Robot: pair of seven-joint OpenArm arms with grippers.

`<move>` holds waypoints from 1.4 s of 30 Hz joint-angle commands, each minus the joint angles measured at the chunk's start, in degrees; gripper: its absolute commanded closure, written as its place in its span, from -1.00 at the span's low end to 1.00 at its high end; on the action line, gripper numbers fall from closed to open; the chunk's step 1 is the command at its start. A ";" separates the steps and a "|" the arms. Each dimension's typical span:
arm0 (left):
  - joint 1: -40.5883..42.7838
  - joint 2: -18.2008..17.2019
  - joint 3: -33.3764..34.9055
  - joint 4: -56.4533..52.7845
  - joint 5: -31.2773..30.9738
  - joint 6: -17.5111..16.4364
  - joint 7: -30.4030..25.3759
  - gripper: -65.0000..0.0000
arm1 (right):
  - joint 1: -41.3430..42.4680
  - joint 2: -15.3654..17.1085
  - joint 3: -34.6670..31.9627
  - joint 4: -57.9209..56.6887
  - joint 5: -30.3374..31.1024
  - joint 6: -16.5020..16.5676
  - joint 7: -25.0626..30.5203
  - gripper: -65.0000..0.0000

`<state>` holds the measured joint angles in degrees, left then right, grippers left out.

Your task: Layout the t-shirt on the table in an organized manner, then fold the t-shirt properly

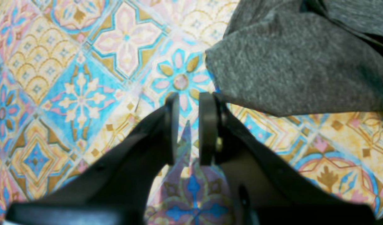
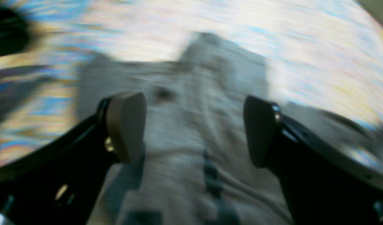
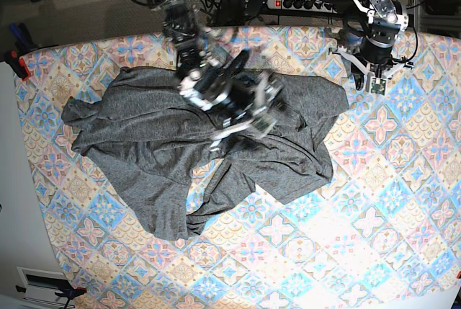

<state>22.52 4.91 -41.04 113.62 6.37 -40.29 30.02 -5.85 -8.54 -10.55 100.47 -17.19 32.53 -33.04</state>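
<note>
I see the shirt [image 3: 194,158] crumpled left of centre on the table [image 3: 389,201], not yet spread, so all the layout and folding remains. My right gripper [image 3: 241,111] hangs over it, jaws wide and empty. My left gripper [image 1: 189,128], upper right in the base view, is narrowly parted, holding nothing.

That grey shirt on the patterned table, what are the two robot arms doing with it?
They are meant to spread out and fold the t-shirt, which lies crumpled on the table, not yet flat. The right gripper hangs over the middle of the shirt with its jaws wide apart, holding nothing; its own view is blurred. The left gripper is off to the side by one edge of the shirt, jaws only slightly apart, with nothing between them but the tablecloth below.
</note>
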 commanded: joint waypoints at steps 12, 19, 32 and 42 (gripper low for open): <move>-1.20 -0.73 7.59 3.34 -0.17 0.29 -1.23 0.66 | 4.04 -0.30 24.30 2.26 0.53 -0.31 0.82 -0.45; -4.81 -1.87 20.16 3.96 11.96 0.29 -1.23 0.66 | 14.24 -0.21 36.26 1.82 0.53 0.04 0.55 -0.45; -13.16 3.75 31.06 0.71 26.73 0.29 -0.88 0.66 | 19.08 7.00 47.78 -17.96 2.90 6.81 2.58 -0.45; -15.62 3.58 33.43 -12.92 31.47 0.29 -0.88 0.66 | 21.01 15.35 47.78 -30.71 13.37 6.81 4.42 -0.45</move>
<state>7.38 8.34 -7.68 99.72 38.13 -40.38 30.04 12.84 6.04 37.45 68.42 -5.58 39.09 -31.16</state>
